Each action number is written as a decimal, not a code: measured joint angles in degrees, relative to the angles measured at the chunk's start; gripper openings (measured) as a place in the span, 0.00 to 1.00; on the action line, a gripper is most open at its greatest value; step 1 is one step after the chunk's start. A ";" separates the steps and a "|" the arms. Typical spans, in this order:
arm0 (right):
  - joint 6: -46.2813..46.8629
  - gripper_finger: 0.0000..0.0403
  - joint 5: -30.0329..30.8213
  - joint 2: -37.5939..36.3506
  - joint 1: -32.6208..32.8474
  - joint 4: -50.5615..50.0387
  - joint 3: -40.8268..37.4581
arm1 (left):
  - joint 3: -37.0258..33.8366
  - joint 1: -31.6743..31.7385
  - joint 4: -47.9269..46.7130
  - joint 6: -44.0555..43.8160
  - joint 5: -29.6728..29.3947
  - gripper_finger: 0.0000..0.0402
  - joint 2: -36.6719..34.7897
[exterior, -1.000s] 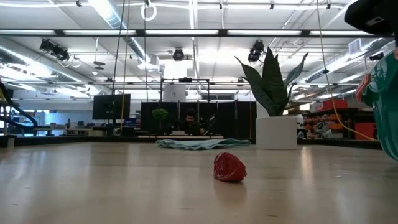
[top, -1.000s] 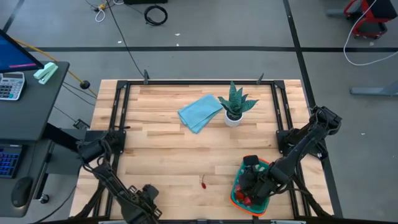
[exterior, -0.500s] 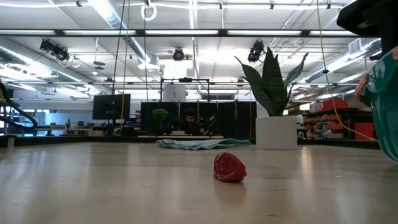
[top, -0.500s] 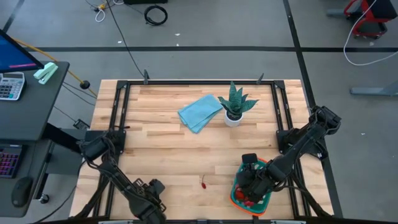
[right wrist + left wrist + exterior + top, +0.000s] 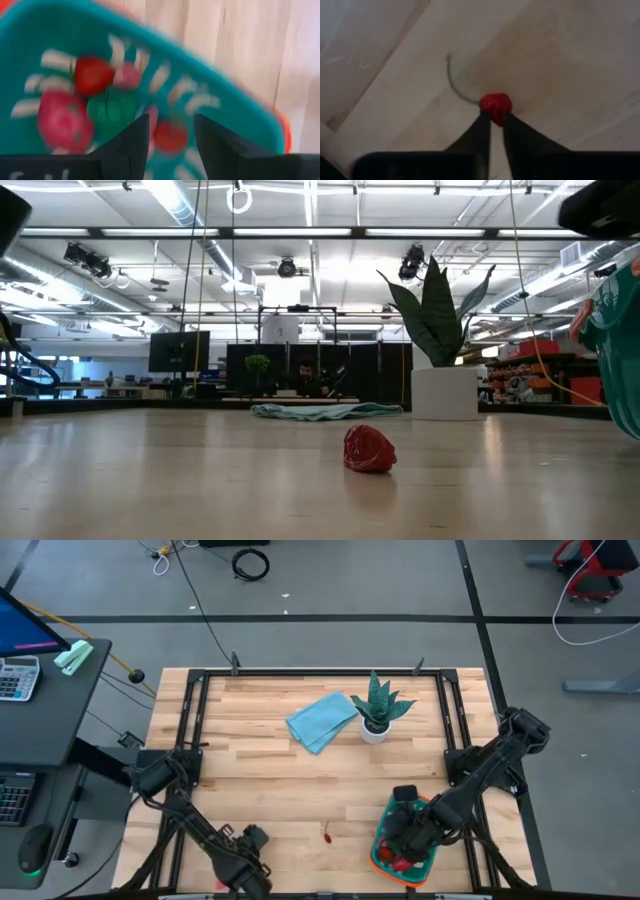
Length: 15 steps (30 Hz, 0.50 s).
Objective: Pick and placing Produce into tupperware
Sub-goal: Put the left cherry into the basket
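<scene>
One red piece of produce [image 5: 328, 833] with a thin green stem lies on the wood near the table's near edge; the low view shows it [image 5: 369, 449] with no finger beside it. My left gripper [image 5: 258, 836] is to its left, pointing down at another red piece. In the left wrist view the fingers [image 5: 496, 122] are nearly together and that other piece [image 5: 495, 104] shows just past their tips. The teal tupperware [image 5: 380, 840] sits at the near right with red [image 5: 92, 74], pink [image 5: 62, 120] and green [image 5: 112, 107] produce inside. My right gripper [image 5: 171, 130] is open above it.
A spiky potted plant [image 5: 377, 710] and a folded light blue cloth [image 5: 322, 721] sit toward the far edge. Black frame rails [image 5: 195, 740] run along the table's left, right and far sides. Bare wood lies between the red piece and the cloth.
My left gripper has moved toward the table's right edge, closer to the red piece on the wood. The piece has stayed where it was.
</scene>
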 joint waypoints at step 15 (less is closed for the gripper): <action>17.74 0.40 -1.62 -20.90 3.26 -9.43 0.00 | 15.60 10.08 14.56 27.40 -28.04 0.01 0.09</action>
